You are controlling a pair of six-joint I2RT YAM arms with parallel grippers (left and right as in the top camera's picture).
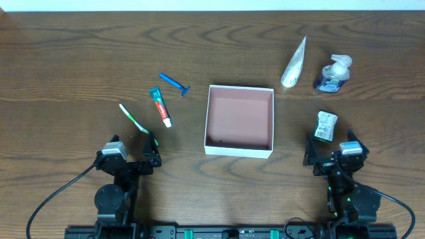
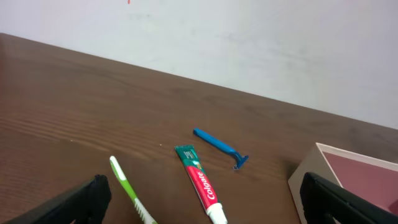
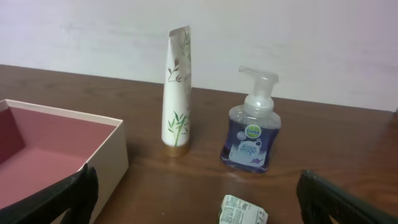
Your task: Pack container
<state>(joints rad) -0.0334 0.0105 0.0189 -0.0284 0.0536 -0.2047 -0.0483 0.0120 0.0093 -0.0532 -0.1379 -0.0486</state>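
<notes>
Overhead, the two grippers sit closest to the lens. The left gripper [image 1: 127, 159] is off the container's near left corner and the right gripper [image 1: 337, 158] off its near right corner, each with jaws spread wide. The one container [image 1: 239, 150] lies mid-table [image 1: 66, 66], its reddish-brown inside facing up. Left of it lie three things: one blue razor [image 1: 174, 83], one toothpaste tube [image 1: 160, 107] and one green-and-white toothbrush [image 1: 133, 118] (the farthest from the box). Right of it are three more: one white leaf-printed tube [image 1: 293, 63], one pump bottle [image 1: 333, 74] of blue soap, and one small crumpled packet [image 1: 325, 126] nearest the right gripper.

In the left wrist view, two dark fingers [image 2: 74, 202] fill the bottom corners, far apart. The toothbrush, toothpaste and razor lie left of the container's corner.

In the right wrist view, the fingers [image 3: 348, 202] are again wide apart. Right of the container's corner the tube and bottle stand upright, the packet lying nearer.
</notes>
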